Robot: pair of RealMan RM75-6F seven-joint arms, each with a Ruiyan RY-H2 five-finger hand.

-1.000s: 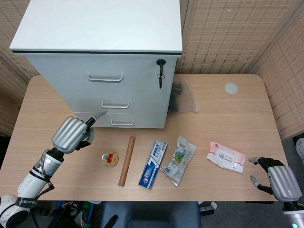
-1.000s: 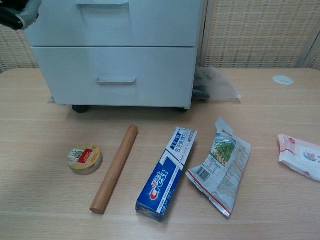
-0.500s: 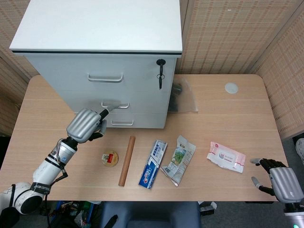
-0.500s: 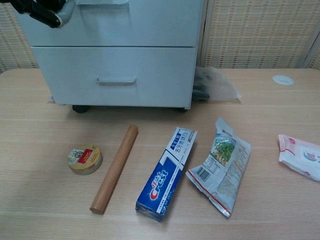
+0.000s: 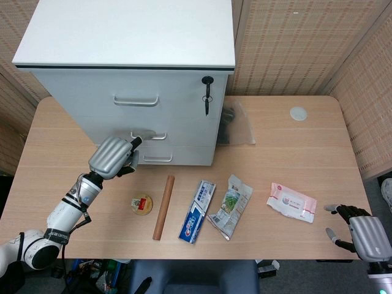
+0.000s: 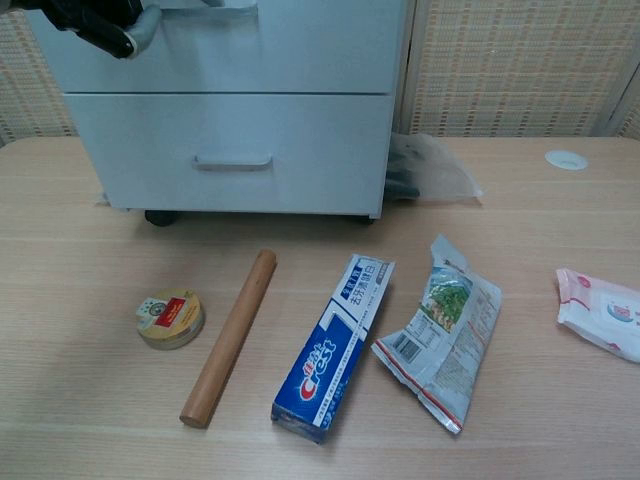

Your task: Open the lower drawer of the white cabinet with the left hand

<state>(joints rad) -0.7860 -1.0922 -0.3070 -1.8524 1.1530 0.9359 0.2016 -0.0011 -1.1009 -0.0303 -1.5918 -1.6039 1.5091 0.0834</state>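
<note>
The white cabinet (image 5: 131, 79) stands at the desk's (image 5: 288, 141) back left, its three drawers all shut; the lower drawer (image 6: 235, 155) sits closed above the desk surface. The left hand (image 5: 111, 157) is raised against the cabinet front beside the middle handle (image 5: 149, 135), fingers curled, apparently holding nothing. The right hand (image 5: 361, 233) rests at the front right corner, fingers spread and empty. One rolling pin (image 6: 229, 337), one toothpaste box (image 6: 333, 347) and one round tin (image 6: 170, 318) lie along the front.

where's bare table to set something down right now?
Free: the back right, between the plastic bag and white disc; the left end, beyond the tin. Crowded: the front row of tin, rolling pin, toothpaste box, snack packet and wipes. The left hand is at the cabinet front.
</note>
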